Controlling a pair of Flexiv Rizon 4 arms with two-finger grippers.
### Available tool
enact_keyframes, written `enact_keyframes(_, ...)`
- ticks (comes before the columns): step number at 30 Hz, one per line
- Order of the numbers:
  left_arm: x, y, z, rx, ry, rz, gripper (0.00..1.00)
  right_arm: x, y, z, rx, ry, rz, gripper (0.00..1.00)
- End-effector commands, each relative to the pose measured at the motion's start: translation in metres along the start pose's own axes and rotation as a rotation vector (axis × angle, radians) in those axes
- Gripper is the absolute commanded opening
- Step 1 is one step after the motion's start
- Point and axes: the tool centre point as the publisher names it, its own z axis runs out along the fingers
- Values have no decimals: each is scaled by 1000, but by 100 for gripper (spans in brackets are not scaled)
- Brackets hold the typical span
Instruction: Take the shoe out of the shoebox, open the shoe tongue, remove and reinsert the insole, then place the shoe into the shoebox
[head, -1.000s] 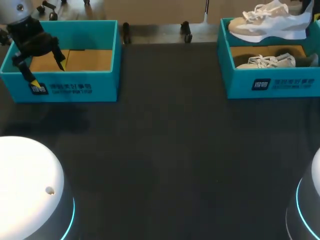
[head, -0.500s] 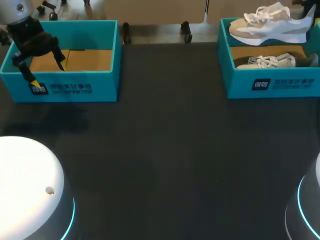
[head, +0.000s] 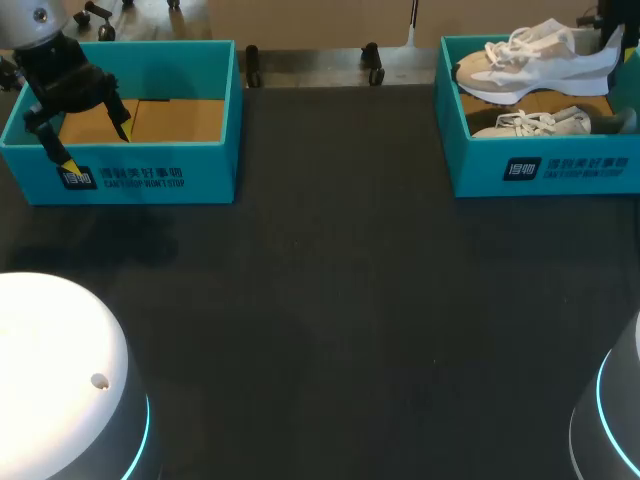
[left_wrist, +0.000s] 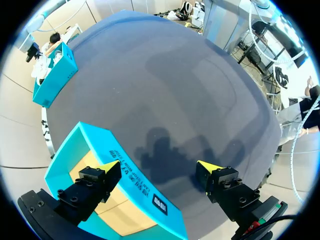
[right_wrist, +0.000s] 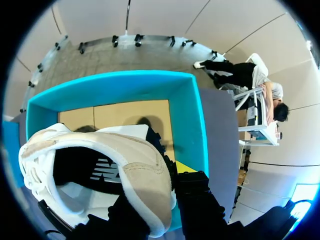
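Observation:
A white and beige shoe (head: 535, 58) hangs tilted over the right teal shoebox (head: 545, 170), its toe toward the table's middle. My right gripper (right_wrist: 167, 175) is shut on its heel collar (right_wrist: 145, 185); one yellow tip shows beside the heel. A second shoe (head: 530, 124) lies inside that box on the cardboard floor. My left gripper (head: 95, 147) stands open over the front wall of the left teal box (head: 150, 175), with nothing between its fingers (left_wrist: 107, 170).
The left box holds only its brown cardboard floor (head: 170, 120). The dark table (head: 330, 300) stretches between the two boxes. Wall panels on black caster wheels stand on the floor beyond the far edge.
The held shoe has come down a little toward the right shoebox. The left arm has not moved.

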Motion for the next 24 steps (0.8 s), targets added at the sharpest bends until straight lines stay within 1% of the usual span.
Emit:
enact_keyframes(1,0,0,0,-2,2,1,100,3,10,3,12,-9,9,0)
enact_keyframes(3,0,0,0,-2,2,1,100,2,12,5,27,-19,31,0)
enact_keyframes(6,0,0,0,-2,2,1,100,1,15,9,42,0,58,0)
enact_keyframes(11,0,0,0,-2,2,1,100,-2,20,8,43,13,62,0)
enact_keyframes(18,0,0,0,-2,2,1,100,-12,14,0,30,31,73,0)
enact_keyframes(24,0,0,0,-2,2,1,100,-19,12,3,30,17,78,0)
